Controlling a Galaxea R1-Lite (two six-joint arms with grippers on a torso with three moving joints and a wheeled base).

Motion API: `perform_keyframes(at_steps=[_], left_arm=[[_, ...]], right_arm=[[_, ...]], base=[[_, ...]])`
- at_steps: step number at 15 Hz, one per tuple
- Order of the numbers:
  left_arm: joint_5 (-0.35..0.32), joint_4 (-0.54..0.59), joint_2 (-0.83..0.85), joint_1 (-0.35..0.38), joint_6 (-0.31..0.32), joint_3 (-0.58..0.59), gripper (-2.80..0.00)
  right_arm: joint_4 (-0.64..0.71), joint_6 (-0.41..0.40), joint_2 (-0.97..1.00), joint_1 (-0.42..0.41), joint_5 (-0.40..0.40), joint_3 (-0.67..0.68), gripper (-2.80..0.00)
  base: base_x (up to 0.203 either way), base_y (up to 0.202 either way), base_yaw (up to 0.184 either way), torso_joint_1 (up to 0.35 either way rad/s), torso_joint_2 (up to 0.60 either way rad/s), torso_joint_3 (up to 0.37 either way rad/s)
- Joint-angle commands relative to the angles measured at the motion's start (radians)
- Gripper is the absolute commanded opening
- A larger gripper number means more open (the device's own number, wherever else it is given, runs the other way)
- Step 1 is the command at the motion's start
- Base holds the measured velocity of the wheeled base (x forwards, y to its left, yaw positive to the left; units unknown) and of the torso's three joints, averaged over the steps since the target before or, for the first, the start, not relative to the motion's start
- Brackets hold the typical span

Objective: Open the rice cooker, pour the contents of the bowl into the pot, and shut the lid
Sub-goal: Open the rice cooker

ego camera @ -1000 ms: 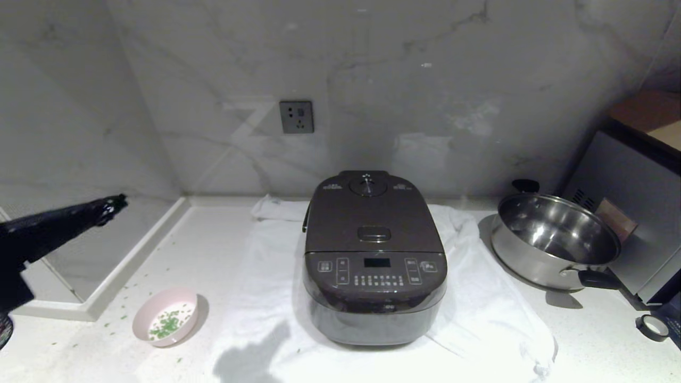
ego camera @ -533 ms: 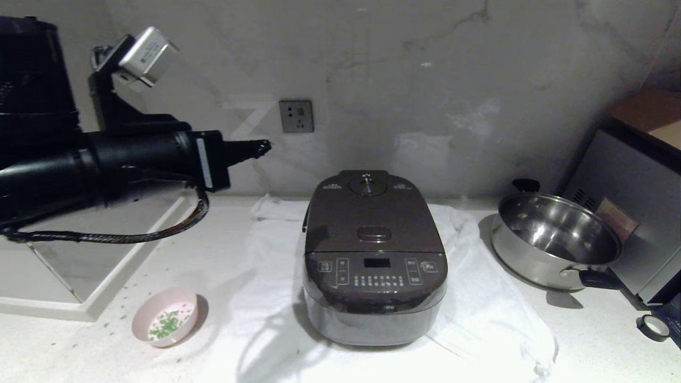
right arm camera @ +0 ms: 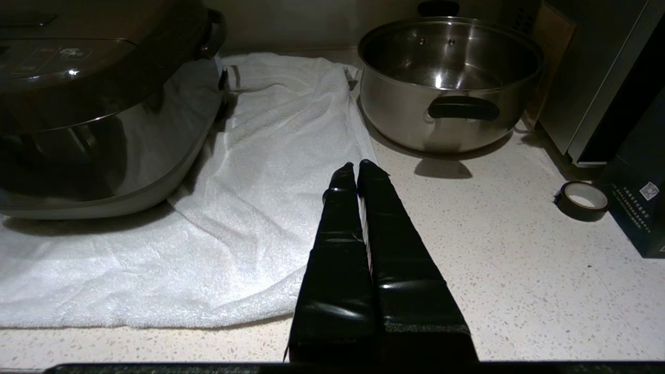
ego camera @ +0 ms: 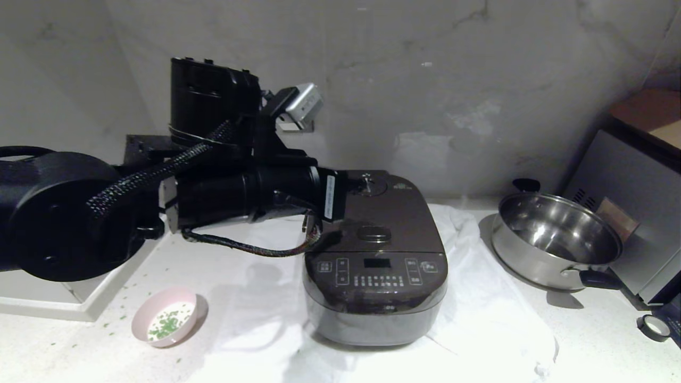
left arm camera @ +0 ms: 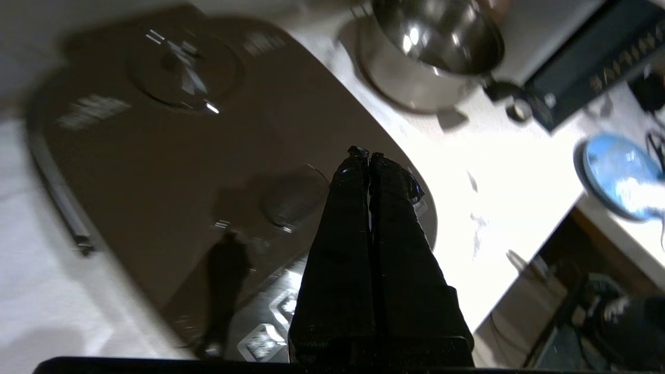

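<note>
The dark rice cooker (ego camera: pixel 375 266) stands on a white towel with its lid (ego camera: pixel 393 218) down, so the pot is hidden. My left arm (ego camera: pixel 250 191) reaches in from the left over the lid's back left part. In the left wrist view the left gripper (left arm camera: pixel 366 152) is shut and empty, hovering above the lid beside the oval release button (left arm camera: pixel 293 200). The pink bowl (ego camera: pixel 165 317) holding the contents, green bits (ego camera: pixel 169 322), sits on the counter at the front left. My right gripper (right arm camera: pixel 357 165) is shut and empty, well above the counter at the towel's edge.
A steel pan (ego camera: pixel 556 239) with black handles stands right of the cooker, with a grey appliance (ego camera: pixel 633 213) behind it. A tape roll (ego camera: pixel 652 327) lies at the front right. A raised ledge (ego camera: pixel 53 311) borders the left. Green bits are scattered around the bowl.
My left arm has swung in from the far left and now reaches over the cooker's lid, its gripper still shut. The cooker, the bowl and the pan have not moved.
</note>
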Motion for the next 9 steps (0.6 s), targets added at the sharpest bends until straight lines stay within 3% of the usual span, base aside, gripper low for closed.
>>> perform_keyframes(at_steps=[1,4,9], left_arm=[[0.001,-0.002,0.070,-0.028,0.001,0.002,-2.80],[0.007,-0.008,0.131,-0.032,0.001,-0.008,-2.80],[0.096,-0.022,0.227,-0.043,0.001,-0.065,-2.80]], right_arm=[[0.000,0.000,0.000,0.001,0.000,0.002,-2.80],[0.000,0.000,0.000,0.001,0.000,0.002,-2.80],[0.000,0.000,0.000,0.001,0.000,0.002,-2.80]], base=[[0.000,0.000,0.000,0.000,0.00,0.000],[0.000,0.000,0.000,0.000,0.00,0.000],[0.000,0.000,0.000,0.000,0.00,0.000]])
